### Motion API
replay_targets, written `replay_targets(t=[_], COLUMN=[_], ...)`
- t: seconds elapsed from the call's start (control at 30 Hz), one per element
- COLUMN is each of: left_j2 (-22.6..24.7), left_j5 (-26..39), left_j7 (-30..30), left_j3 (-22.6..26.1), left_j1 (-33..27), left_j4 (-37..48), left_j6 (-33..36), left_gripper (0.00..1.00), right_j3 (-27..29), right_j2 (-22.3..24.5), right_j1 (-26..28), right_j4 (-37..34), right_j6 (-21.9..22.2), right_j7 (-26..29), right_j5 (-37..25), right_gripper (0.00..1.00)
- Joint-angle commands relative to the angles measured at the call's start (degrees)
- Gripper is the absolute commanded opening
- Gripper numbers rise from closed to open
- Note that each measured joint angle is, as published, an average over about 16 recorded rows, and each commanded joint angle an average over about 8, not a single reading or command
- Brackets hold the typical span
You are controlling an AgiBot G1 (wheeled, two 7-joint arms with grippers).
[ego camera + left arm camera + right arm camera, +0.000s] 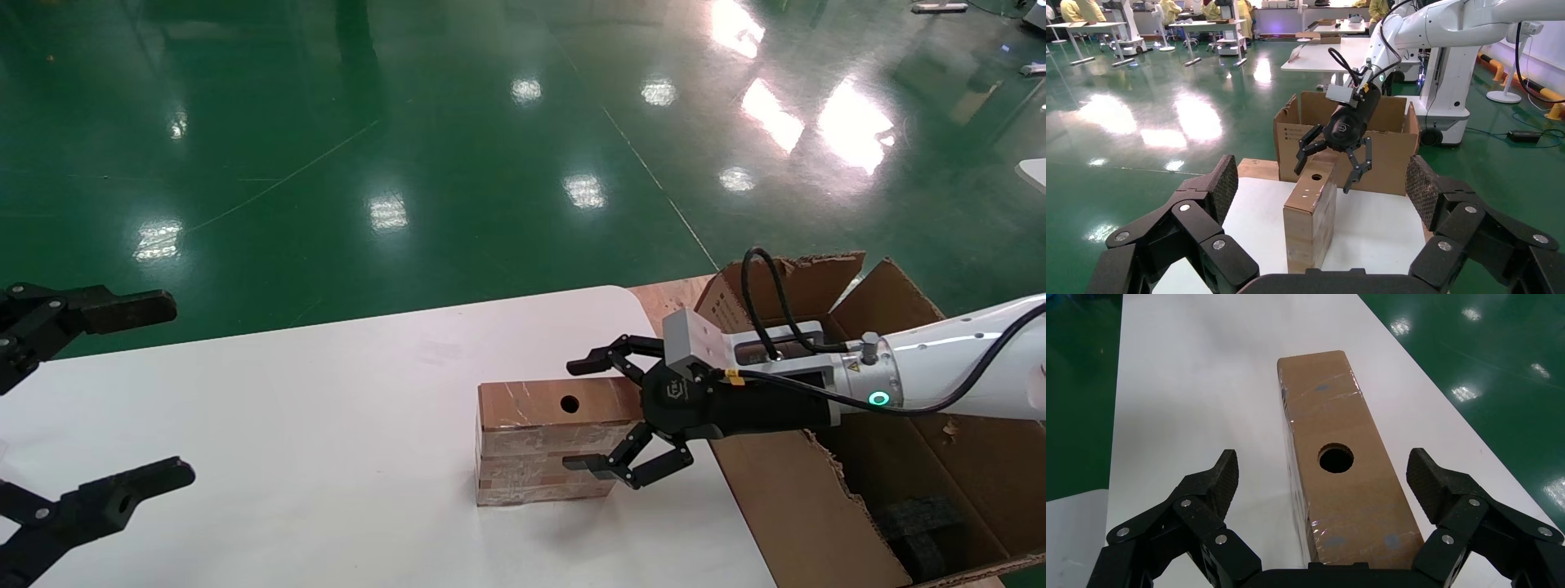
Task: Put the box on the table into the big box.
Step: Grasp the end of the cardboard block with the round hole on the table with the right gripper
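The right gripper straddles, fingers spread and seemingly untouching, the box standing on the table beside the big box (its black foam shows only in the head view), while the left gripper hangs open well apart

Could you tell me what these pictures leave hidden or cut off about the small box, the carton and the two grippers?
- Small box: the end under the open right gripper is covered in the head view; the right wrist view's edge crops it.
- Carton: the head view's edge cuts it off, and the right arm hides part of the inside.
- Left gripper: open above the table, arm out of frame.
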Motion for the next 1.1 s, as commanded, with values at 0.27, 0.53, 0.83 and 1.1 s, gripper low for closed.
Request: replay_targets(t=[0.27,0.53,0.83,1.1], left_j2=[0.0,0.0,0.0,0.0], left_j5=[0.0,0.0,0.0,0.0], left_j7=[0.0,0.0,0.0,0.0], left_j3=[0.0,0.0,0.0,0.0], left_j1=[0.0,0.0,0.0,0.0], left_j4=[0.0,0.0,0.0,0.0], left_j6=[0.0,0.0,0.0,0.0], left_gripper=[1.00,1.00,1.00,1.00], right_j3=[0.1,0.2,0.2,0.3], right_j2=[0.0,-0.1,-0.1,-0.1], right_j1=[0.0,0.0,0.0,0.0], right_j4=[0.1,0.1,0.2,0.2], right_j6=[0.0,0.0,0.0,0.0], right_j7=[0.0,-0.1,-0.1,-0.1], right_j5=[-0.3,-0.4,-0.5,-0.5], right_gripper=[0.00,0.00,0.00,0.00])
